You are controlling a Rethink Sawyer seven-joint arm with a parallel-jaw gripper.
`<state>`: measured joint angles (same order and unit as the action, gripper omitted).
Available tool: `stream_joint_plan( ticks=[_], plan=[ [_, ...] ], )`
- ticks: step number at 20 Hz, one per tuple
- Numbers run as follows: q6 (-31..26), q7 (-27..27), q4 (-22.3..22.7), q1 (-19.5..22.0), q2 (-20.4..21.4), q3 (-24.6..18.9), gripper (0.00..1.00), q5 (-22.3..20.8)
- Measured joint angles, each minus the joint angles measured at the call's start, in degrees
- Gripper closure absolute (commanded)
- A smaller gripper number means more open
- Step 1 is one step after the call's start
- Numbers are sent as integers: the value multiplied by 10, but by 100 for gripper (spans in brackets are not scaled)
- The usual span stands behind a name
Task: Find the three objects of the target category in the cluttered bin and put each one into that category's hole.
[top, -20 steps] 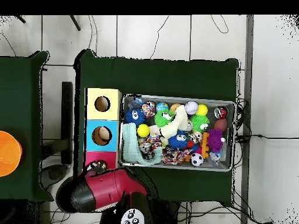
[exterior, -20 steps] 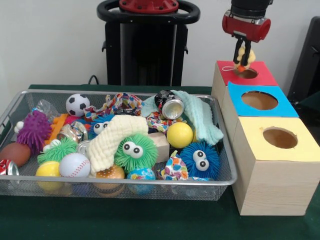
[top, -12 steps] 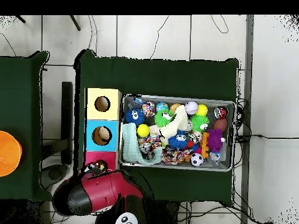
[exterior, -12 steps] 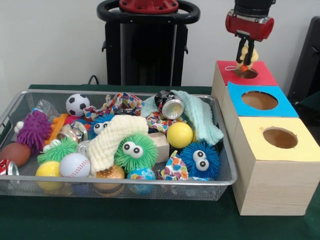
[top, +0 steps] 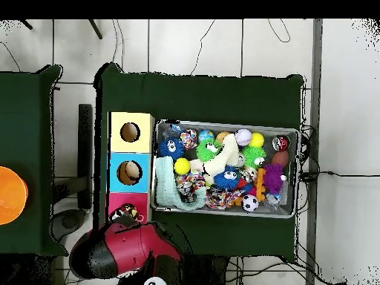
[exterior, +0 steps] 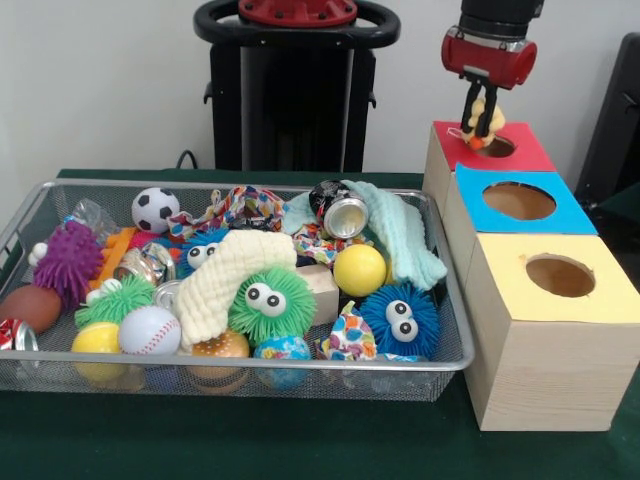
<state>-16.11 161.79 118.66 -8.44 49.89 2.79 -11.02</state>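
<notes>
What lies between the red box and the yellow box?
The blue box lies between the red box and the yellow box; all three stand in one row. Both views show this.

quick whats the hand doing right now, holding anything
Hand: shut on a yellow toy, over the red hole.

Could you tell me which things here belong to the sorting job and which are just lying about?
In play: end effector holding a yellow toy above the red-topped box's hole; wire bin of clutter.
Lying about: orange disc on the side table; cables on the floor.
</notes>
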Motion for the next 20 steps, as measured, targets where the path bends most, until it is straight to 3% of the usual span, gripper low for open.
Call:
stream_joint_plan(
  ticks=[9,20],
  plan=[
    [37,0,0,-10,-15,16,100,7],
    [40,0,0,-10,-16,18,100,14]
  ],
)
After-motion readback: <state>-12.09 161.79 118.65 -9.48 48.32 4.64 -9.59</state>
